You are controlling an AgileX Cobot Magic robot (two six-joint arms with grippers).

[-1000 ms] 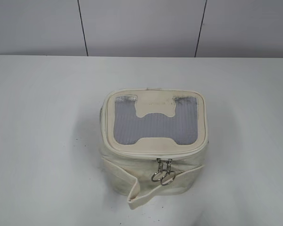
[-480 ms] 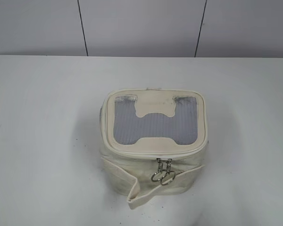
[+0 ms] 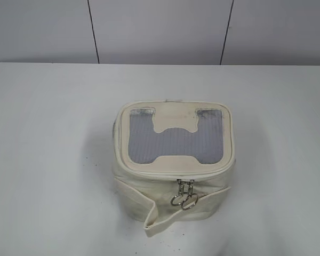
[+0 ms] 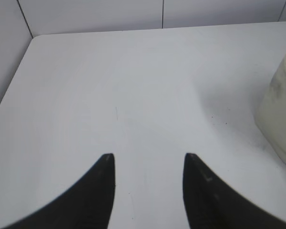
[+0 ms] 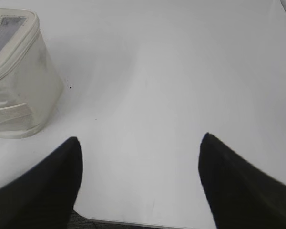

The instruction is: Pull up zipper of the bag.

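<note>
The boxy cream bag [image 3: 173,170] stands on the white table, its H-shaped grey mesh top panel [image 3: 176,144] and cream patches facing up. A loose strap [image 3: 144,205] hangs at its front. The zipper track [image 3: 176,177] runs around the top rim, with two silver ring pulls [image 3: 184,198] hanging together at the front. Neither arm shows in the exterior view. My left gripper [image 4: 149,157] is open and empty over bare table, with the bag's side [image 4: 279,114] at its right. My right gripper [image 5: 139,140] is open and empty, with the bag [image 5: 19,81] at its upper left.
The white table [image 3: 53,133] stretches around the bag on all sides. A panelled grey wall [image 3: 160,29] stands behind it. The table's near edge shows under my right gripper [image 5: 133,222], and its left edge in the left wrist view [image 4: 12,88].
</note>
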